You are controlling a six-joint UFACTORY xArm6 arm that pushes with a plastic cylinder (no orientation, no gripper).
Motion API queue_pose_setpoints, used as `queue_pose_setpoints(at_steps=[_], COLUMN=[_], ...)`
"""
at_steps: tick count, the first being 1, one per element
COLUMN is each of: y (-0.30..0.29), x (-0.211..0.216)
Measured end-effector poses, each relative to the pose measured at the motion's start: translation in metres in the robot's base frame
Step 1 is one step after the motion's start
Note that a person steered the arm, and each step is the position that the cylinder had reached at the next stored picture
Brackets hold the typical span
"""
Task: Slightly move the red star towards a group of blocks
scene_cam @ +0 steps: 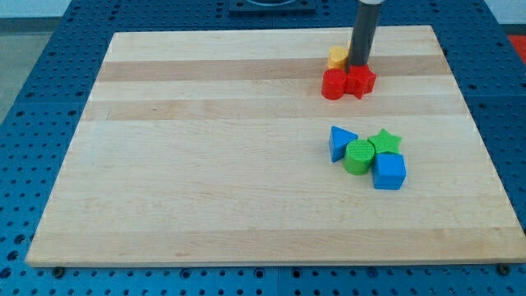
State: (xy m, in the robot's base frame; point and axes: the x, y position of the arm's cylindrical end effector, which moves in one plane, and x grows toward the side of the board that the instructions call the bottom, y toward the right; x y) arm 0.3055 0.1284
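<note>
Nearest, a tight cluster: blue cube [389, 172], green cylinder [358, 156], blue triangle [341, 142], green star [384, 141]. Farther back, red cylinder [334, 84] touching red star [360, 80]. Yellow block [337, 57] behind. Rod, no hand; my tip [359, 64] just behind the star.

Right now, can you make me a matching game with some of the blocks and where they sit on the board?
Things:
1. yellow block
2. green star
3. blue cube
4. blue triangle

Places:
A. lowest in the bottom group
B. left edge of the bottom group
C. above the red blocks, left of my tip
D. top right of the bottom group

Pairs: 1-C, 2-D, 3-A, 4-B
</note>
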Motion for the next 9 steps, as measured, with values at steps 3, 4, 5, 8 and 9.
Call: queue_pose_setpoints(at_steps=[3, 4, 5, 8, 9], y=[0.048, 0.090, 0.085, 0.054, 0.045], x=[-0.002, -0.006, -0.010, -0.045, -0.031])
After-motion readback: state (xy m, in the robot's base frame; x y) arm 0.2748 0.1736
